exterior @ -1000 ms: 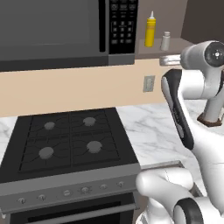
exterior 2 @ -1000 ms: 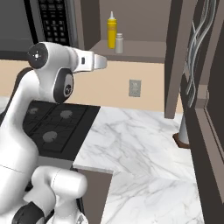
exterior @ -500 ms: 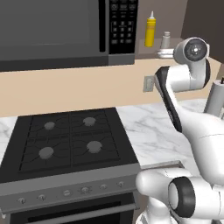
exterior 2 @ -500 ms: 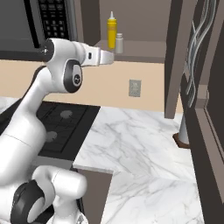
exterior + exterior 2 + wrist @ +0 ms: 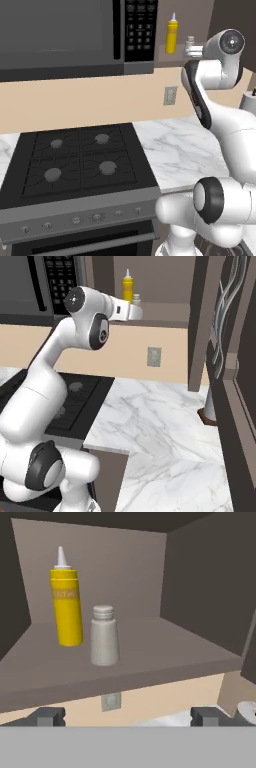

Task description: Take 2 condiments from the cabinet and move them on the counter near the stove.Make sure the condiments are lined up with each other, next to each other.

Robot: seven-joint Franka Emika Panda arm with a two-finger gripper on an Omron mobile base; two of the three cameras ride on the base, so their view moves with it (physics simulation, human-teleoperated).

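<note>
Fingers (image 5: 47,716): two dark tips poke up at the bottom of the hand view, the rest cut off below; in the right base view they are too small to separate where the hand meets the pale grey shaker (image 5: 136,302). From the left base view the arm's end covers only the lower part of the shaker, its cap and upper part showing, and the label on the yellow squeeze bottle (image 5: 67,607), up and left of the fingers, is a blurred tan band, unreadable. Paper-towel roll (image 5: 210,406), far below and right of the fingers, is half hidden behind the dark cabinet (image 5: 197,321) panel; the stove (image 5: 80,165) loses its oven door to the left base view's lower edge.
</note>
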